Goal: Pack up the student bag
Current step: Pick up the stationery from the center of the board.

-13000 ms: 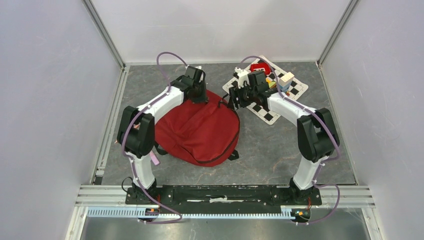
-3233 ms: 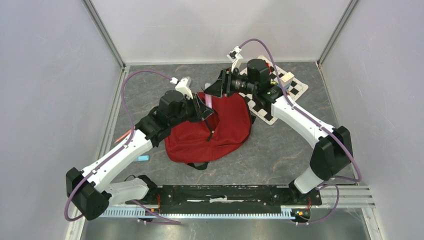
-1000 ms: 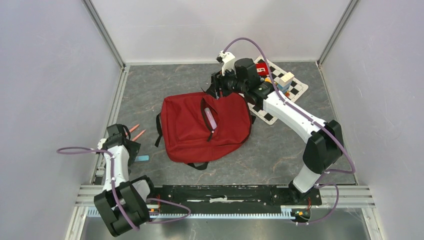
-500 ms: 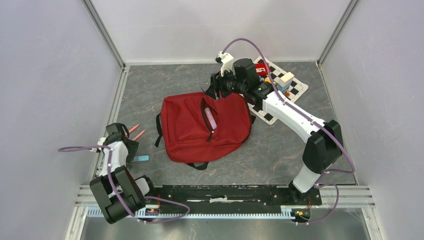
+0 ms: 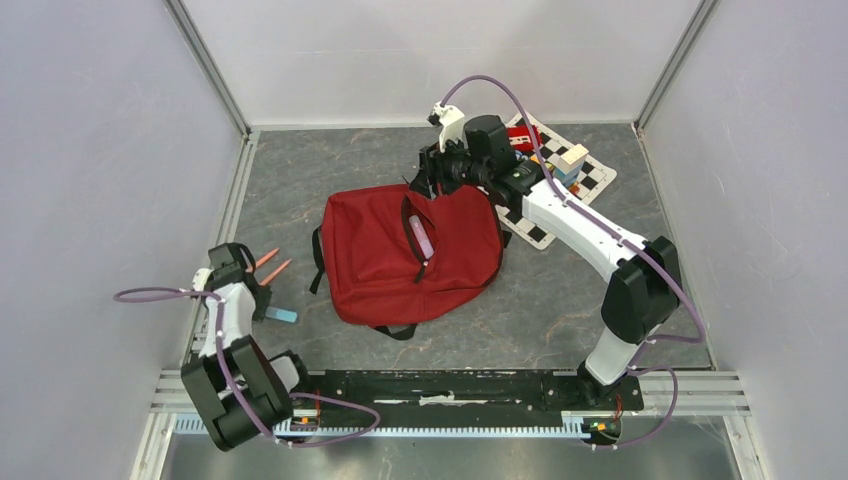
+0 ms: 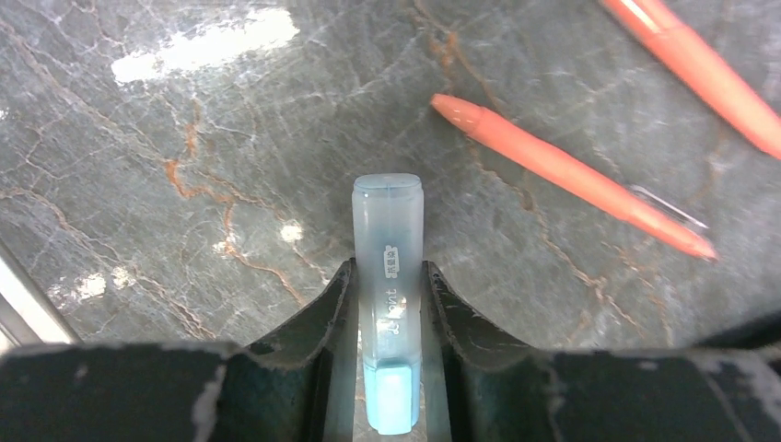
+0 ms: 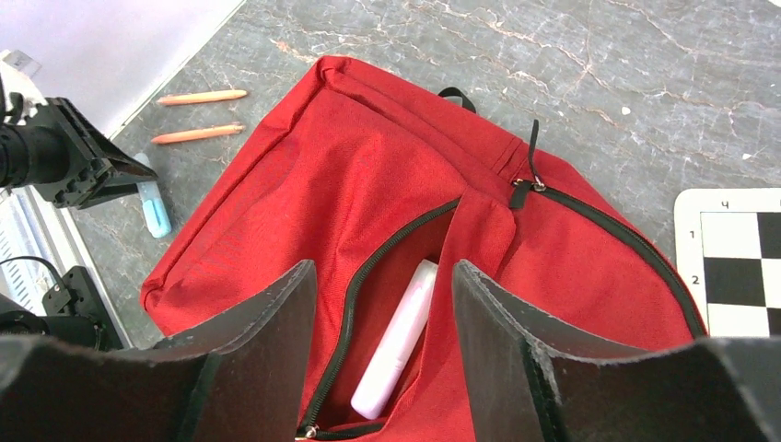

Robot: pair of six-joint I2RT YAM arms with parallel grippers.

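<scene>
The student bag (image 5: 400, 265), dark red with black zippers, lies flat mid-table with a pocket unzipped (image 7: 368, 166). A pink highlighter (image 5: 419, 235) rests inside that pocket (image 7: 398, 341). My right gripper (image 5: 432, 180) hovers over the bag's far edge, open (image 7: 382, 267), nothing between its fingers. At the table's left edge my left gripper (image 5: 262, 303) is shut on a light-blue highlighter (image 6: 388, 230), both fingers pressing its sides (image 6: 389, 276). The highlighter (image 5: 284, 316) lies low against the table.
Two orange pens (image 5: 277, 268) (image 5: 265, 257) lie just beyond the left gripper, also seen up close (image 6: 571, 175) (image 6: 700, 69). A checkerboard mat (image 5: 590, 180) with toy blocks, one red (image 5: 520, 135), sits at the back right. Walls enclose three sides.
The left gripper's jaws have gone from fully shut to slightly open around the blue highlighter, and the wrist moved a long way. The right arm and the bag have clearly moved.
</scene>
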